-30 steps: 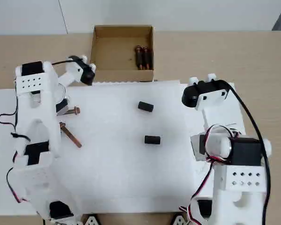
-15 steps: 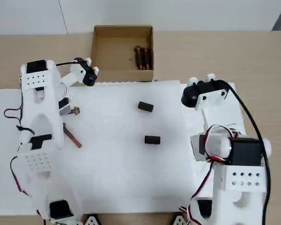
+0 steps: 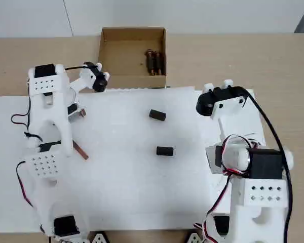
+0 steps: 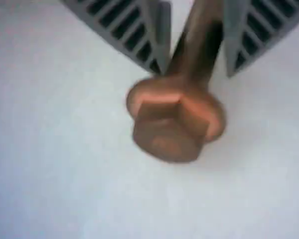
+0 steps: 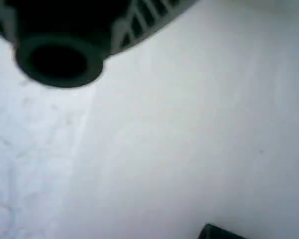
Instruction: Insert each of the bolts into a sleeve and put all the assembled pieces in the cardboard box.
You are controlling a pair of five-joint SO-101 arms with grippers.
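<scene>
Nearest, by the right edge of the white foam sheet (image 3: 131,192), a black cylindrical sleeve (image 5: 58,60) is pinched in the right hand (image 5: 70,22), its open end turned toward the wrist camera. A loose copper hex-head bolt (image 3: 80,150) lies on the sheet beside the left arm, level with a second black sleeve (image 3: 164,151). A third black sleeve (image 3: 157,115) lies farther on. The shank of a second copper bolt (image 4: 177,119) is clamped between the ribbed fingers (image 4: 124,25) of the left hand (image 4: 194,64), over the sheet's far left part. Beyond the sheet, on the wooden tabletop (image 3: 243,55), an open cardboard box (image 3: 122,55) is set, with two assembled pieces (image 3: 154,62) by its right wall.
</scene>
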